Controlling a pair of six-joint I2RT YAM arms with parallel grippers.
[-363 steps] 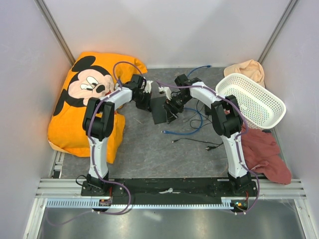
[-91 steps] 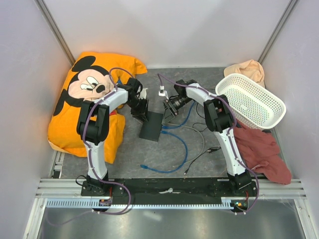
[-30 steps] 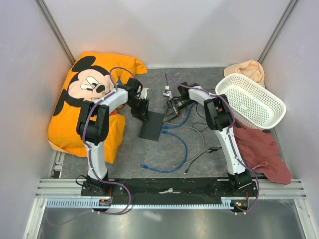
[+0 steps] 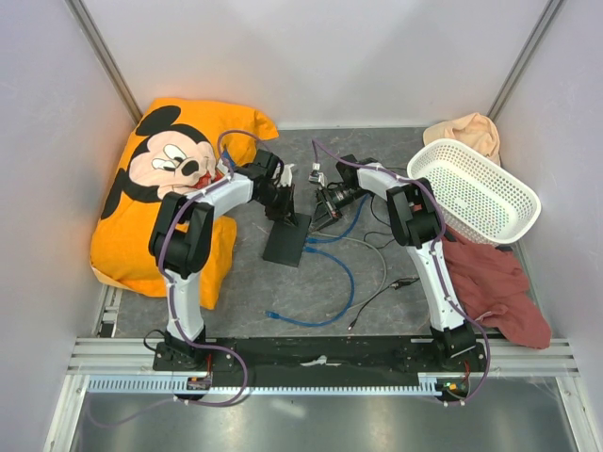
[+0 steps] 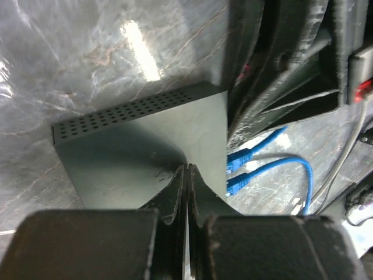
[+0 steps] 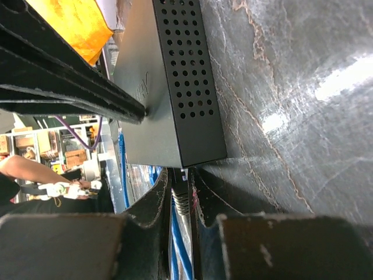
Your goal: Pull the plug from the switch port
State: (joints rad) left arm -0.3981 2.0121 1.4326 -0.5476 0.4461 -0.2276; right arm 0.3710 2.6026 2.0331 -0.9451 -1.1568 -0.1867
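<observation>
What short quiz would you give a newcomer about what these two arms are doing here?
1. True or false: the left gripper is shut, its tips resting on top of the switch.
2. The cables plugged into the switch's edge are: A red, B blue, C yellow.
3. Fill in: the right gripper closes on a ____ at the switch port.
Key: 1 true; 2 B; 3 plug.

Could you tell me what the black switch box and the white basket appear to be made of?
The switch box looks like matte black sheet metal: crisp edges, punched vent holes; plastic is possible. The basket looks like white moulded plastic: a uniform perforated lattice.
</observation>
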